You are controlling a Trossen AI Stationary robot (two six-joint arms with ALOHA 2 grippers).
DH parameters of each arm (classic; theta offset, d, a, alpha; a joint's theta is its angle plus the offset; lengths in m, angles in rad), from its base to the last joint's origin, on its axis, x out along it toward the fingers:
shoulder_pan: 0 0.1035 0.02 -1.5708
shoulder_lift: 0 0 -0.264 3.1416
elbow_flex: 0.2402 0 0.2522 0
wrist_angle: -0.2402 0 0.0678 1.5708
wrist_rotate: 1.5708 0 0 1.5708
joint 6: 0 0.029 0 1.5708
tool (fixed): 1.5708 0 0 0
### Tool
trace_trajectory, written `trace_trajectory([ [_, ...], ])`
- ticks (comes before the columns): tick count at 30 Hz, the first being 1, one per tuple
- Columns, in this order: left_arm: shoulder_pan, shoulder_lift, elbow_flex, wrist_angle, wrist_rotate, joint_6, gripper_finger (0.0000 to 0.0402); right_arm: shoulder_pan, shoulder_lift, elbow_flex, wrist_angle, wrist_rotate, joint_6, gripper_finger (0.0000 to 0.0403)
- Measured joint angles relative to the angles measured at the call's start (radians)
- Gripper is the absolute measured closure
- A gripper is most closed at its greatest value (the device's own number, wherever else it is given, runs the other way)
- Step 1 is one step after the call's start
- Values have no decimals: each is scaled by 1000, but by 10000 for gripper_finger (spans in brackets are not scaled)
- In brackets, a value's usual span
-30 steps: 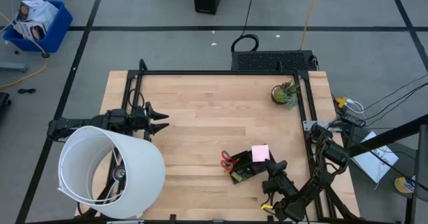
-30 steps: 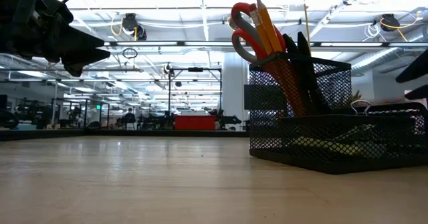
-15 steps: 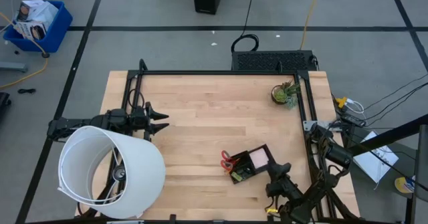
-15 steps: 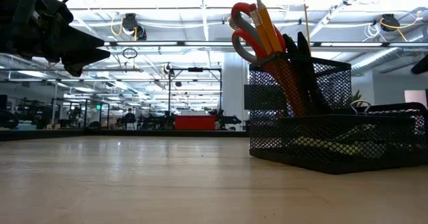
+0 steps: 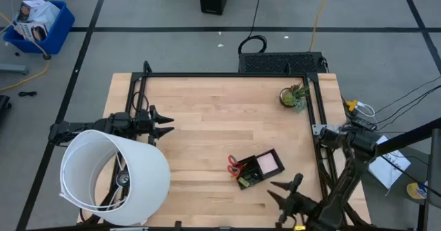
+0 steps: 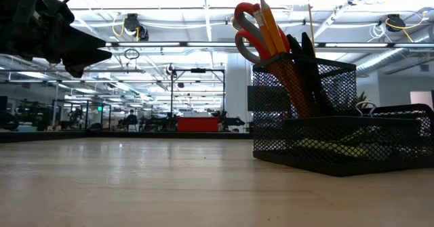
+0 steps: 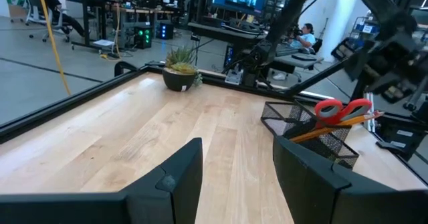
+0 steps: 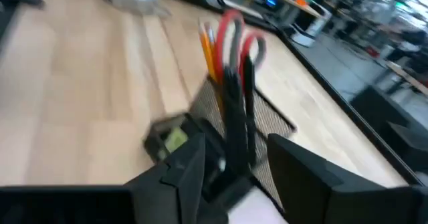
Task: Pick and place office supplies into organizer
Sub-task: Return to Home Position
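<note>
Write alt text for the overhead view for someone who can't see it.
A black desk organizer holding red-handled scissors and a pink pad sits on a wooden table. The right gripper hovers open beside it; the left gripper waits, open, by a white lampshade.

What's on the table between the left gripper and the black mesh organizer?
Nothing: in the high view, only bare wooden tabletop separates the left gripper from the black mesh organizer.

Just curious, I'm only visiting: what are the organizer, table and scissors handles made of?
Organizer: seemingly black metal wire mesh, matte; the room shows through its fine grid. Table: light wood, smooth finish, with visible grain and plank seams. Scissors handles: likely red plastic, smooth and slightly glossy.
</note>
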Motion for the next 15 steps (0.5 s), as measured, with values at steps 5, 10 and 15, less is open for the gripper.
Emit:
trace_trajectory([
  [5, 0, 0, 0, 0, 0, 0, 215, -5, -145, -127, 347, 39, -276, 248],
  [10, 0, 0, 0, 0, 0, 0, 215, -30, -281, -433, 979, -12, -593, 248],
  [15, 0, 0, 0, 0, 0, 0, 215, -74, -393, -771, 1727, -197, -913, 248],
])
